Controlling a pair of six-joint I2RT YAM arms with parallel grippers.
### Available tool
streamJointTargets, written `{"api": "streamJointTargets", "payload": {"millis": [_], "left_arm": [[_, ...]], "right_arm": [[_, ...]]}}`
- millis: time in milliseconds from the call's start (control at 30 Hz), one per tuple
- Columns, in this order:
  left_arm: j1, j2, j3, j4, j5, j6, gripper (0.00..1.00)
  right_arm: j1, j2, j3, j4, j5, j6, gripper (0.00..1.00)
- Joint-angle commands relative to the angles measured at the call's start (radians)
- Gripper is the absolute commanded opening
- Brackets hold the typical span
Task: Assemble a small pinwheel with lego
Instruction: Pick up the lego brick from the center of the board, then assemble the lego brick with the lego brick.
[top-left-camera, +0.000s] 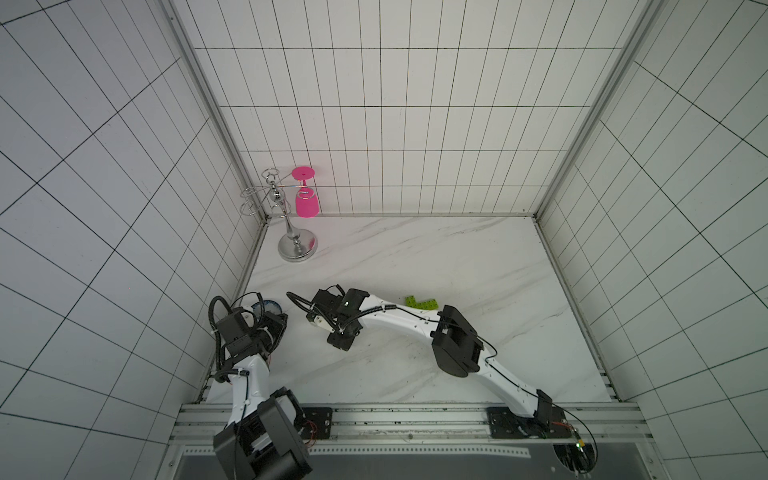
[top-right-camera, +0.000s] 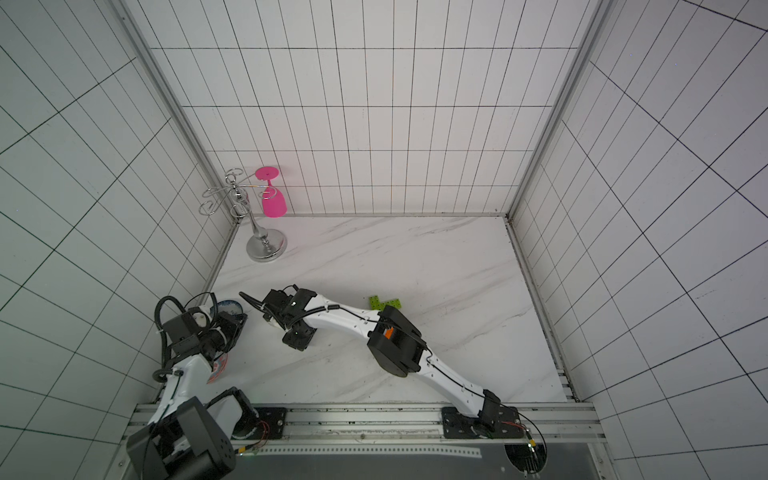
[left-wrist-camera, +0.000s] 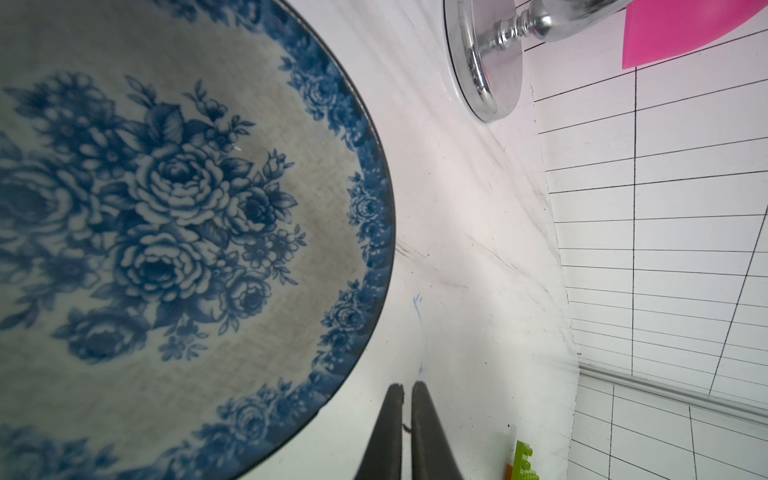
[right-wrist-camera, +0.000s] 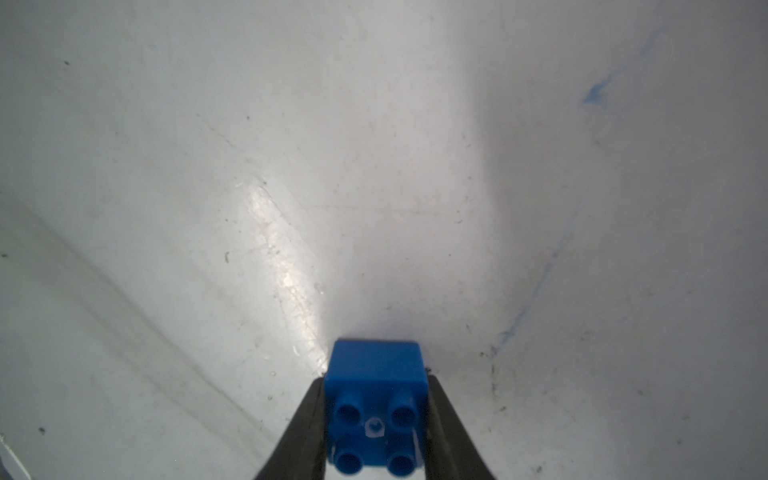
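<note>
- Left pincer: sitting all but closed with nothing between its fingers, low over the desk, just beside the rim of the blue-flowered plate at the left wall.
- Chrome glass rack: standing in the far left corner, carrying a pink glass.
- Right pincer: reaching left of centre, its fingers pressing both sides of the blue brick, whose studs are facing the wrist camera.
- Lime-green bricks: lying joined in an L behind the right forearm, well apart from that pincer.
- Right side: bare marble stretching to the right wall.
</note>
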Motion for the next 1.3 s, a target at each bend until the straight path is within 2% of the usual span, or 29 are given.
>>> {"api": "streamJointTargets", "payload": {"millis": [0, 67, 133, 300, 400, 500, 600, 667, 1267], "left_arm": [[-0.031, -0.017, 0.019, 0.059, 0.034, 0.028, 0.12], [-0.142, -0.024, 0.032, 0.058, -0.023, 0.034, 0.12], [-0.353, -0.041, 0.040, 0.087, -0.139, 0.008, 0.12], [-0.878, 0.016, 0.057, 0.243, -0.431, -0.082, 0.13], [-1.096, 0.136, 0.087, 0.346, -0.512, -0.100, 0.13], [-1.238, 0.294, 0.122, 0.458, -0.514, -0.104, 0.14], [-1.327, 0.411, 0.159, 0.530, -0.524, -0.104, 0.13], [-1.346, 0.461, 0.173, 0.557, -0.517, -0.112, 0.14], [-1.351, 0.504, 0.197, 0.559, -0.502, -0.104, 0.13]], "right_arm": [[-0.029, -0.149, -0.083, 0.006, -0.007, 0.070, 0.24], [-0.068, -0.278, -0.264, 0.092, -0.019, 0.132, 0.23], [-0.125, -0.433, -0.475, 0.188, -0.032, 0.204, 0.22], [-0.296, -0.691, -0.825, 0.256, 0.046, 0.360, 0.23], [-0.382, -0.768, -0.950, 0.252, 0.081, 0.418, 0.23], [-0.421, -0.795, -1.007, 0.259, 0.093, 0.458, 0.23], [-0.435, -0.769, -1.000, 0.268, 0.095, 0.479, 0.21], [-0.441, -0.749, -0.986, 0.277, 0.088, 0.492, 0.21], [-0.417, -0.635, -0.916, 0.275, 0.137, 0.500, 0.19]]}}
